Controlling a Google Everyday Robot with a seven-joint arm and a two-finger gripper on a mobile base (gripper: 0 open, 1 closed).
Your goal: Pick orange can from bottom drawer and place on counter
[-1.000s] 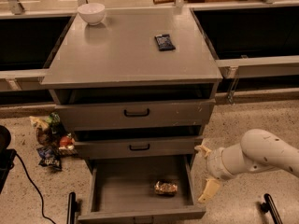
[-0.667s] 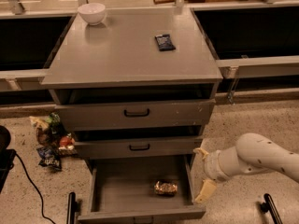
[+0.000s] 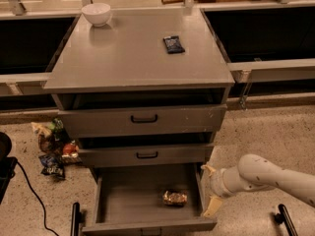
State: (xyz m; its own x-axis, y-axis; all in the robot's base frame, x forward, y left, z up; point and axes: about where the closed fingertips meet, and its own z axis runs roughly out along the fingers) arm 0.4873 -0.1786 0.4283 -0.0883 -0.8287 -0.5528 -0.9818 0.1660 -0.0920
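The orange can (image 3: 175, 197) lies on its side on the grey floor of the bottom drawer (image 3: 123, 200), which is pulled out, at its right part. My gripper (image 3: 210, 188) reaches in from the right on a white arm, just outside the drawer's right wall. Its two pale fingers (image 3: 213, 206) stand apart, one above the other, with nothing between them. It is right of the can and not touching it. The counter (image 3: 133, 53) is the wide grey top above the three drawers.
A white bowl (image 3: 96, 14) stands at the counter's back left and a dark blue packet (image 3: 173, 44) lies at its right middle. Snack packets (image 3: 53, 146) lie on the floor left of the cabinet. A black cable (image 3: 29, 195) runs across the floor at the left.
The arm has shifted slightly left, bringing the gripper closer to the drawer's right wall. The can has not moved.
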